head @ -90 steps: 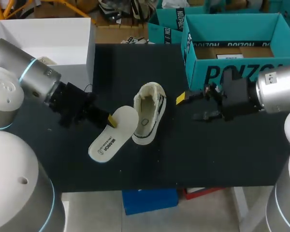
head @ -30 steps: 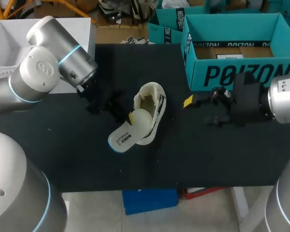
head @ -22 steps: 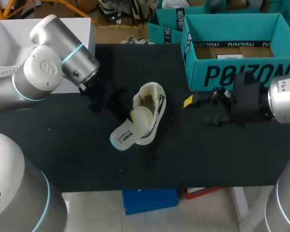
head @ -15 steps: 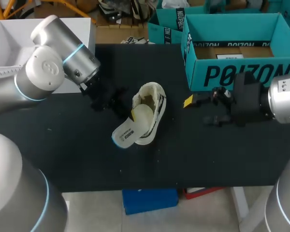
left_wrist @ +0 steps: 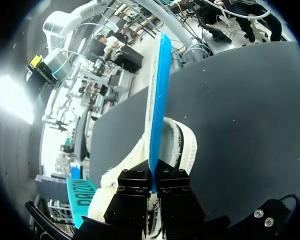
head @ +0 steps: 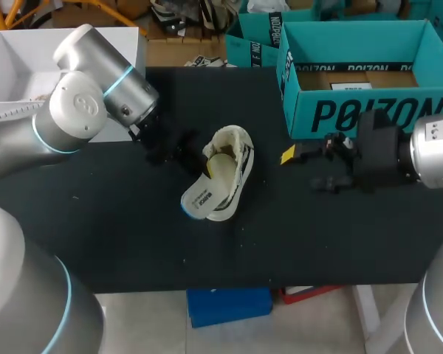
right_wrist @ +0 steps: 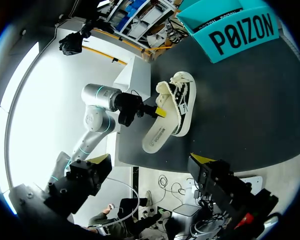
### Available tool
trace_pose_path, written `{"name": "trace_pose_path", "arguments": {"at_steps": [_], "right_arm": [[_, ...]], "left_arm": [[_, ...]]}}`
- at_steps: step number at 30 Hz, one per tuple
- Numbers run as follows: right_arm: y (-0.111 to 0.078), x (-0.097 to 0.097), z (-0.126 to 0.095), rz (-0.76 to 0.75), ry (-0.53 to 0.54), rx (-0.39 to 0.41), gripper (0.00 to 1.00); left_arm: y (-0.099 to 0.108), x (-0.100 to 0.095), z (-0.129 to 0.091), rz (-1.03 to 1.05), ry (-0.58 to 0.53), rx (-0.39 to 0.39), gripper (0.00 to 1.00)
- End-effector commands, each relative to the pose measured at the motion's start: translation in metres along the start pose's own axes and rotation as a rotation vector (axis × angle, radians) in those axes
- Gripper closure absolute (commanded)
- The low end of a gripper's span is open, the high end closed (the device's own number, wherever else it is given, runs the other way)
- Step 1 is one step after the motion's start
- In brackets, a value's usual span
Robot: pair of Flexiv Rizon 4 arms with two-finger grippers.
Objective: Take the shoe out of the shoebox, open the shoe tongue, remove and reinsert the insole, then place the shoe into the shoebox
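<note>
On my head view the left arm (head: 96, 110) comes in from the upper left, and its gripper (head: 203, 168) sits just left of centre, right against the shoe (head: 235, 168). The insole (head: 198, 199) runs from that gripper down and to the left: its front end is tucked into the shoe's mouth, while its heel end sticks out past the shoe's heel, low and left of centre. The left wrist view puts the insole (left_wrist: 157, 100) edge-on between the fingers and reaching straight ahead of the gripper (left_wrist: 154, 176), with the shoe (left_wrist: 186, 145) lying under and beside it. That gripper is pressed together on the insole's thin edge, one finger on each face.

The insole is a flat, flexible sheet, white on top with dark print and bright blue along its rim and underside. The shoe is a cream low-top standing upright on the black counter (head: 280, 243), with a fuzzy, woolly collar, dark lacing and a pale sole.

Right of centre, my right gripper (head: 301, 169) hangs over the counter, well apart from the shoe. Its fingers are spread and hold nothing; the right wrist view shows the same, gripper (right_wrist: 150, 160) apart, shoe (right_wrist: 177, 100) far ahead. The teal cardboard shoebox (head: 369, 110) stands open at the upper right.
</note>
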State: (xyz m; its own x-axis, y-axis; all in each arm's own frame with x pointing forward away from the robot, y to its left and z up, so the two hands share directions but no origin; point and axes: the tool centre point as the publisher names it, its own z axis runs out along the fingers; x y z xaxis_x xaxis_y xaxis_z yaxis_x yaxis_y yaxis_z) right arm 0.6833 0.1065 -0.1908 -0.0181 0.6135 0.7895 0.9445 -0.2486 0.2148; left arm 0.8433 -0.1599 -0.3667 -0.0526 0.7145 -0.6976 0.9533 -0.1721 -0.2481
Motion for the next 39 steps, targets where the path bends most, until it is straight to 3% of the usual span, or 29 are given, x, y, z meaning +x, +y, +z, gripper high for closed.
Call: {"name": "trace_pose_path", "arguments": {"at_steps": [1,15,16,17,20,21,22,30,34,39], "right_arm": [[0.0,0.001,0.0,0.001,-0.001,0.0,0.0],[0.0,0.001,0.0,0.001,-0.001,0.0,0.0],[0.0,0.001,0.0,0.001,-0.001,0.0,0.0],[0.0,0.001,0.0,0.001,-0.001,0.0,0.0],[0.0,0.001,0.0,0.001,-0.001,0.0,0.0],[0.0,0.001,0.0,0.001,-0.001,0.0,0.0],[0.0,0.001,0.0,0.001,-0.001,0.0,0.0],[0.0,0.001,0.0,0.001,-0.001,0.0,0.0],[0.0,0.001,0.0,0.001,-0.001,0.0,0.0],[0.0,0.001,0.0,0.001,-0.001,0.0,0.0]], "left_arm": [[0.003,-0.002,0.003,0.003,0.005,-0.02,1.0],[0.021,-0.006,0.008,-0.006,-0.008,-0.074,1.0],[0.021,-0.007,0.008,-0.003,-0.009,-0.073,0.93],[0.02,-0.008,0.008,-0.001,-0.013,-0.072,0.71],[0.016,-0.011,0.007,0.004,-0.022,-0.064,0.43],[0.015,-0.012,0.007,0.006,-0.022,-0.062,0.28],[0.013,-0.013,0.006,0.009,-0.024,-0.058,0.26],[-0.016,-0.019,-0.001,0.052,-0.029,-0.013,0.32],[-0.029,-0.018,-0.006,0.07,-0.013,0.005,0.5],[-0.038,-0.013,-0.005,0.077,0.017,0.038,0.61]]}}
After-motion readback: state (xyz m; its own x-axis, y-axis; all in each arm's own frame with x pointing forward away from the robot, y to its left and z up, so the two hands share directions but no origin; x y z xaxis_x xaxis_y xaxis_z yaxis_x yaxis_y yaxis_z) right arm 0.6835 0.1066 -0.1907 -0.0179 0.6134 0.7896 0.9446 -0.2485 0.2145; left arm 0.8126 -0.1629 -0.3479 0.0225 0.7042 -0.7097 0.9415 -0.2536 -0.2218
